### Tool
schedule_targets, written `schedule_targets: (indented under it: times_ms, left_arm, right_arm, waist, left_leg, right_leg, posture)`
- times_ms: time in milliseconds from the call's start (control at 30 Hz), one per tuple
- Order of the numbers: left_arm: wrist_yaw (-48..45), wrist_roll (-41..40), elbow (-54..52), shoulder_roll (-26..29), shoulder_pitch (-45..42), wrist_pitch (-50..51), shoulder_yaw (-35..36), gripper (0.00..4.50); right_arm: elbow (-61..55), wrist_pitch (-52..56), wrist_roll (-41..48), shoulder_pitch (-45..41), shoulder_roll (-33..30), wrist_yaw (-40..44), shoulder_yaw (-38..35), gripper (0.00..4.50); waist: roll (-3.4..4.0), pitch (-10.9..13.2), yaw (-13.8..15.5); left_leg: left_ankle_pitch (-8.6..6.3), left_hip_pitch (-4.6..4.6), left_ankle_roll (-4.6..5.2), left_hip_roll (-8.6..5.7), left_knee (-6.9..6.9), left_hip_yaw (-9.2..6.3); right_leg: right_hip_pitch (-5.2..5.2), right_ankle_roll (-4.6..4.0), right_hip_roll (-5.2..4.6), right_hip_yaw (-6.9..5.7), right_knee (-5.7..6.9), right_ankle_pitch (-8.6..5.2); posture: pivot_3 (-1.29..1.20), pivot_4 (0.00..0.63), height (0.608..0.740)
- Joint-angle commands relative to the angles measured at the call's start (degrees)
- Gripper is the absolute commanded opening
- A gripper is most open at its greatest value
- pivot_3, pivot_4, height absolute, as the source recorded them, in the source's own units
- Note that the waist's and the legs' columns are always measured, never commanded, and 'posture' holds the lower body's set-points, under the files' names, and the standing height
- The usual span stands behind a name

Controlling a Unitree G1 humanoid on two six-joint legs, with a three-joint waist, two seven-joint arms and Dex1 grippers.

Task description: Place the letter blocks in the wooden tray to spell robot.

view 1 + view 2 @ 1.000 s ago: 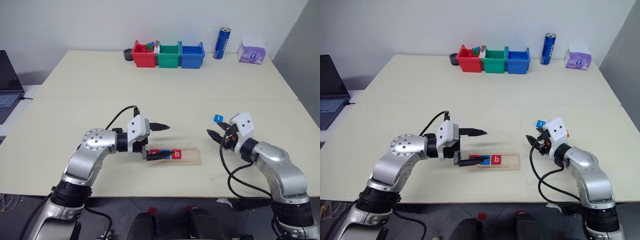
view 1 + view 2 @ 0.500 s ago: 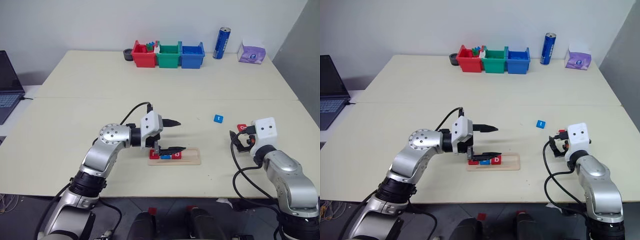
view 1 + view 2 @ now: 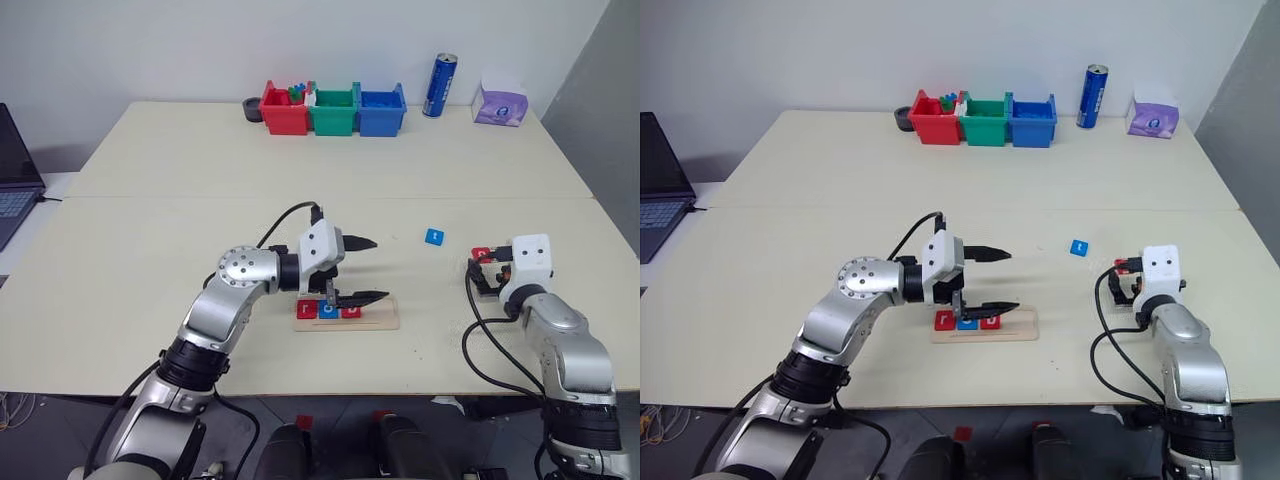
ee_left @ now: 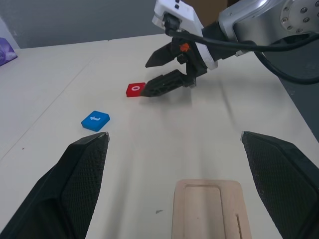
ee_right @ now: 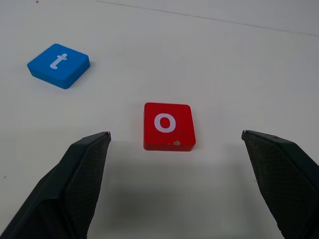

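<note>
The wooden tray (image 3: 384, 316) lies at the table's front centre. It holds three letter blocks: a red r (image 3: 306, 309), a blue o (image 3: 325, 310) and a red b (image 3: 350, 311). My left gripper (image 3: 369, 270) hovers open over the tray's right half and points right; the tray's bare end (image 4: 209, 209) shows below it in the left wrist view. A blue t block (image 5: 59, 65) and a red o block (image 5: 168, 125) lie on the table to the right. My right gripper (image 5: 175, 133) is open and low, with the red o just ahead, between its fingertips (image 5: 102, 137).
Red (image 3: 283, 108), green (image 3: 333, 110) and blue (image 3: 382, 110) bins stand in a row at the table's far edge. To their right are a blue can (image 3: 435, 86) and a purple tissue pack (image 3: 501, 105). A laptop (image 3: 10, 170) sits at the far left.
My left gripper has slid right along the tray. My right gripper has swung right and down from beside the blue t to the red o, and its fingers have spread wider.
</note>
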Motion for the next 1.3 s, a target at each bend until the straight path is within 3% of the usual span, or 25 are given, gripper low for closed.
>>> schedule_targets:
  times_ms: [33,333,567,667,867,1033,1300]
  left_arm:
    - [0.4,-0.1,-1.6,-0.3,-1.0,-0.1,0.0,4.5]
    - [0.0,0.1,-1.5,0.4,-1.0,-0.4,0.4,4.5]
    - [0.0,-0.1,-2.1,0.9,-0.8,0.1,0.5,4.5]
    - [0.1,-0.1,-1.8,0.8,-0.9,0.1,0.5,4.5]
    - [0.0,0.0,-1.0,0.6,-1.3,-0.3,0.5,4.5]
    - [-0.2,-0.3,-1.4,1.0,-1.1,-0.2,0.8,4.5]
    - [-1.9,-1.3,-4.2,3.7,0.9,0.0,0.8,4.5]
  right_arm:
    - [2.7,-3.0,0.3,-2.8,-0.3,0.7,-0.1,4.48]
    - [14.6,-7.0,0.2,-7.6,-0.1,1.0,0.1,4.48]
    - [14.3,-5.2,1.1,-7.2,0.7,-0.7,-1.6,4.48]
    - [12.5,-4.8,2.0,-5.9,1.5,-0.6,-2.1,3.63]
    - [9.2,-3.9,2.5,-3.9,2.1,-0.6,-0.9,1.45]
    - [4.0,-0.4,2.1,-1.8,1.9,-1.1,-0.1,1.45]
    - [-24.9,26.9,7.6,4.1,7.5,-4.0,1.1,1.45]
  waist:
    - [0.0,0.0,0.0]
    - [0.0,0.0,-0.1]
    - [0.01,0.0,-0.1]
    - [0.02,0.0,0.0]
    - [0.02,0.0,0.3]
    - [0.02,0.0,0.3]
    - [0.05,0.0,-0.2]
  left_leg:
    - [0.0,0.01,0.0,0.0,0.0,0.01]
    - [0.0,0.04,0.0,0.01,0.01,0.04]
    - [0.0,0.05,0.0,0.01,0.01,0.02]
    - [0.0,0.05,0.0,0.01,0.01,0.0]
    - [0.0,0.01,0.0,-0.01,0.01,-0.04]
    - [0.0,0.02,0.0,-0.01,0.01,-0.05]
    - [0.0,0.01,-0.01,0.06,-0.05,-0.1]
  right_leg:
    - [0.0,0.0,0.0,0.0,0.01,0.0]
    - [0.01,-0.01,0.0,0.01,0.03,0.01]
    - [0.03,-0.01,-0.01,0.03,0.03,0.01]
    - [0.03,-0.01,-0.01,0.05,0.03,0.01]
    - [0.05,0.0,-0.04,0.02,-0.01,0.0]
    - [0.05,0.0,-0.04,0.0,0.0,0.0]
    - [0.02,0.0,-0.01,0.0,0.02,-0.01]
  posture:
    - [0.0,0.15,0.74]
    - [0.0,0.15,0.74]
    - [0.0,0.15,0.74]
    - [0.0,0.15,0.74]
    - [0.0,0.15,0.74]
    - [0.0,0.15,0.74]
    - [0.0,0.15,0.74]
